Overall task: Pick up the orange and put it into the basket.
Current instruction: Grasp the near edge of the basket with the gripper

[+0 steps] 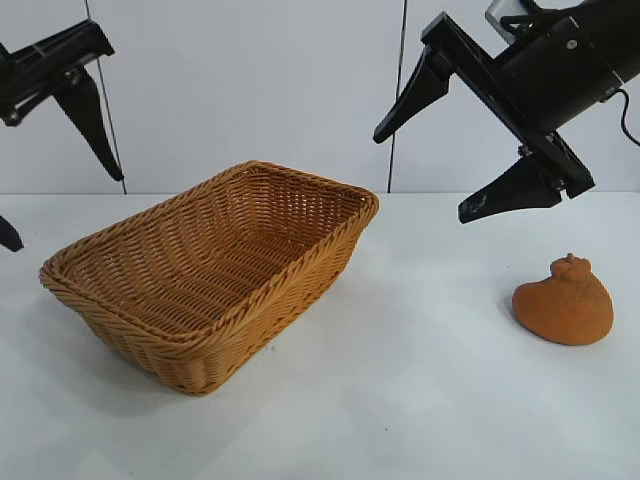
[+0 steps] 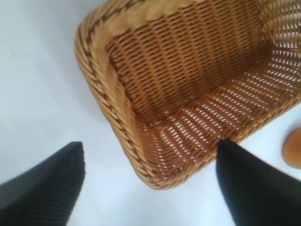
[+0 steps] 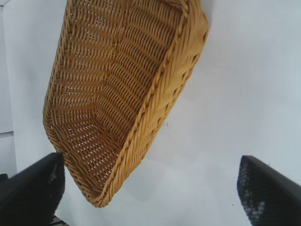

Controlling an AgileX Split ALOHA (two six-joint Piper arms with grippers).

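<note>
The orange (image 1: pixel 563 302), lumpy with a small knob on top, rests on the white table at the right, well apart from the basket (image 1: pixel 300 255). The tan wicker basket stands left of centre with nothing inside. My right gripper (image 1: pixel 420 177) hangs open high above the table, between the basket and the orange, holding nothing. My left gripper (image 1: pixel 68 212) is open at the far left edge, above the table beside the basket. The left wrist view shows the basket's corner (image 2: pixel 101 84), a sliver of the orange (image 2: pixel 294 148) and the open left gripper (image 2: pixel 150 145). The right wrist view shows the basket's rim (image 3: pixel 155 94) and the open right gripper (image 3: pixel 150 159); the orange is out of that view.
The white table (image 1: pixel 420 400) stretches bare between the basket and the orange and along the front. A pale panelled wall (image 1: pixel 250 80) stands behind the table.
</note>
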